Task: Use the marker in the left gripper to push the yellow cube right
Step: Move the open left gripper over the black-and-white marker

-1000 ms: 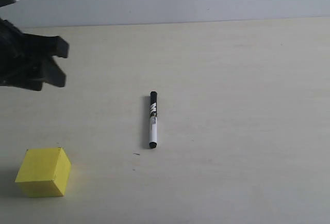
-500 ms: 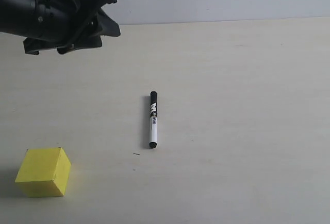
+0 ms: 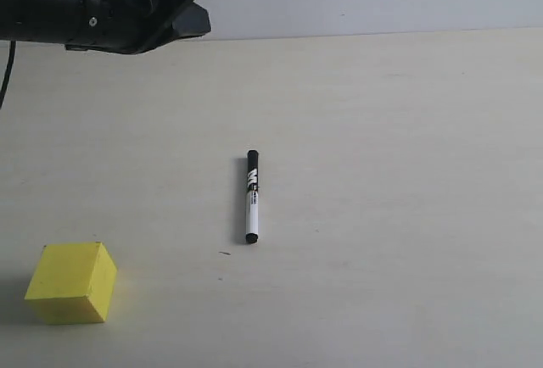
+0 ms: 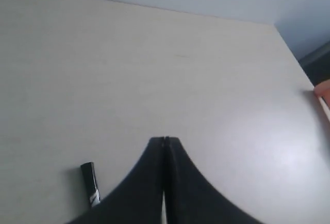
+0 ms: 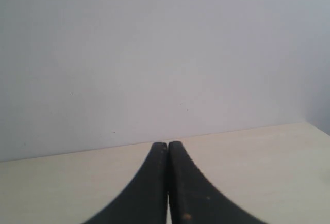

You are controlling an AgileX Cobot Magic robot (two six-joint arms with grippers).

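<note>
Left jaws pressed together, arm (image 3: 85,3) high, marker (image 3: 251,197) apart

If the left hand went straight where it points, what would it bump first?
Likely only the table: the shut left hand aims across its bare top toward the far edge. The marker lies off to one side, out of line. Depth is unclear.

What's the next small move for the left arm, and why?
Probably open the left end effector and bring it down over the marker. Its jaws are shut on nothing and it hangs above the far left of the table. The marker lies loose on the table, right of the yellow cube.
</note>
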